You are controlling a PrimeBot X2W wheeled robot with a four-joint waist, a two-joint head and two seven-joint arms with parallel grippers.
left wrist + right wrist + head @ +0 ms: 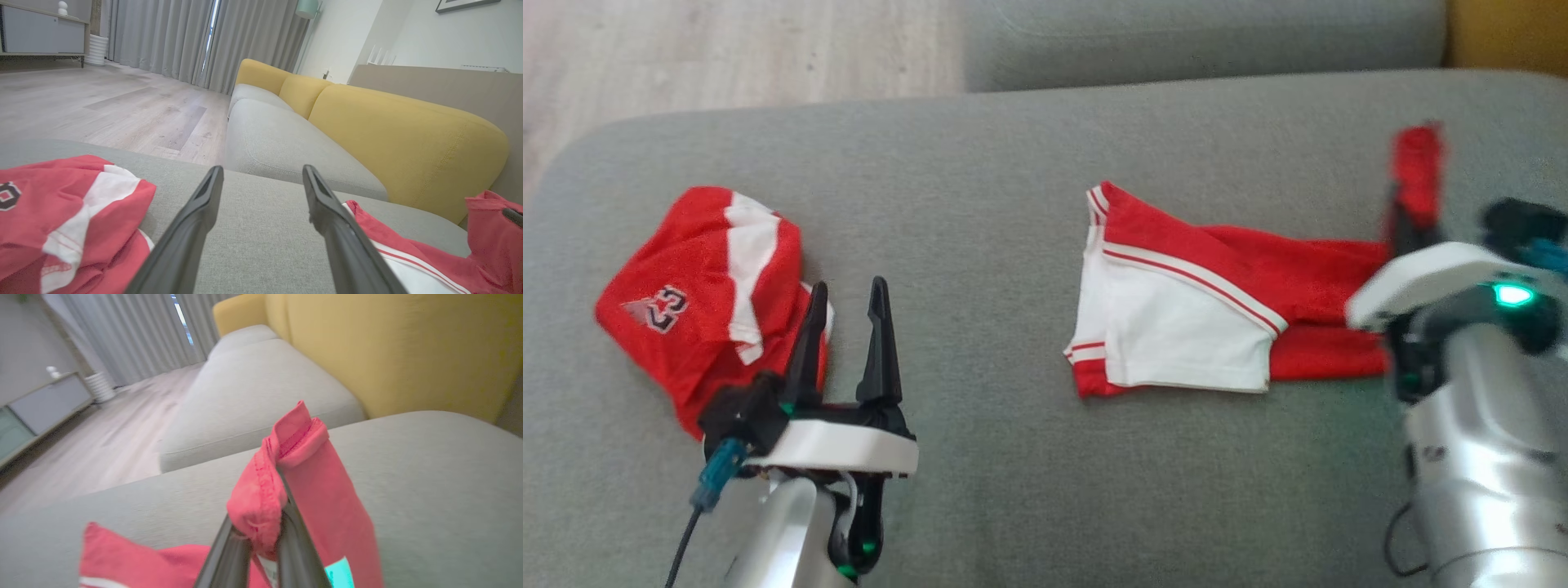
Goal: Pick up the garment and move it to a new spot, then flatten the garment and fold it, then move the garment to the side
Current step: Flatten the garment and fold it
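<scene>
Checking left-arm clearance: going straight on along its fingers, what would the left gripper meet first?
Probably nothing nearby: the left gripper points over bare grey cushion, between the crumpled garment and the striped garment. Farther on lies the next seat cushion; depth is unclear.

Holds the left end effector [849, 284] low at the lower left of the head view, long dark fingers pointing up, jaws spread wide and empty. Brings the right forearm [1478, 457] in from the lower right, wrist light [1512, 294] glowing green. Pinches the right end effector [1409, 204] closed on a raised fold of the garment [1307, 269].
</scene>
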